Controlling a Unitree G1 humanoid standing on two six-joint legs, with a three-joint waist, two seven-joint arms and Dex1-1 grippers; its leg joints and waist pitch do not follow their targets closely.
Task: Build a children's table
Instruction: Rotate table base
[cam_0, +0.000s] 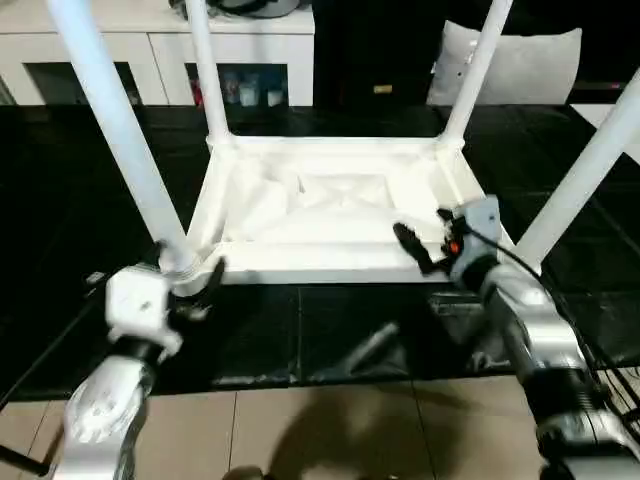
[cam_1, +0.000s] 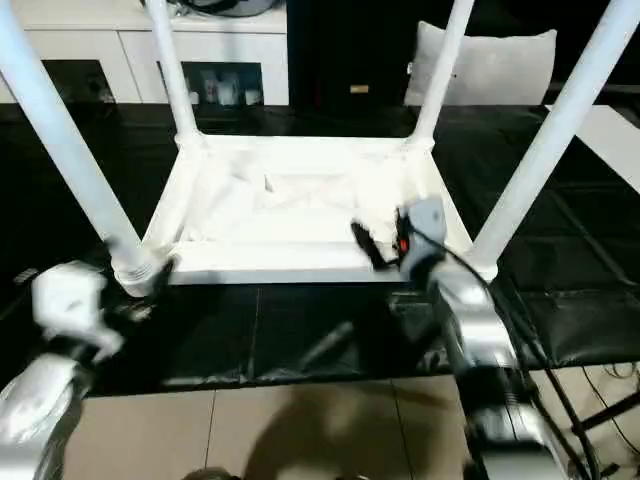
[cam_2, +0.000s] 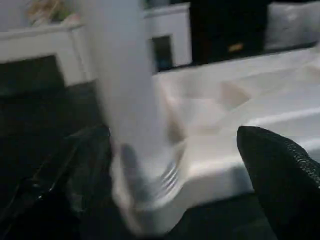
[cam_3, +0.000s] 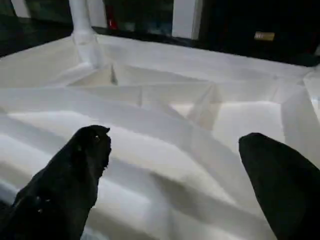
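Although all four legs stand seated in their corner sockets, the children's table (cam_0: 320, 215) lies upside down on the black worktop (cam_0: 300, 330), set back a little from the worktop's near edge, its ribbed underside facing up. Assembly appears finished; turning it upright is judged to be what remains.

The left pincer (cam_0: 205, 285) sits at the near-left leg (cam_0: 120, 130), its fingers spread wide on either side of the leg's base and socket, gripping nothing. The right pincer (cam_0: 420, 245) hangs over the near rim of the tabletop close to the near-right leg (cam_0: 580, 180), likewise wide open and empty.

Risks, as judged from this position:
- A lift by one leg alone would lever against the socket and could pull the leg loose or tip the table sideways.
- The rim under the right pincer is a broad, sloping plastic surface; a shallow bite there could slip.
- The tall legs lean outward, so an uneven swing could carry them into the white cabinet (cam_0: 150, 40) behind the far edge.
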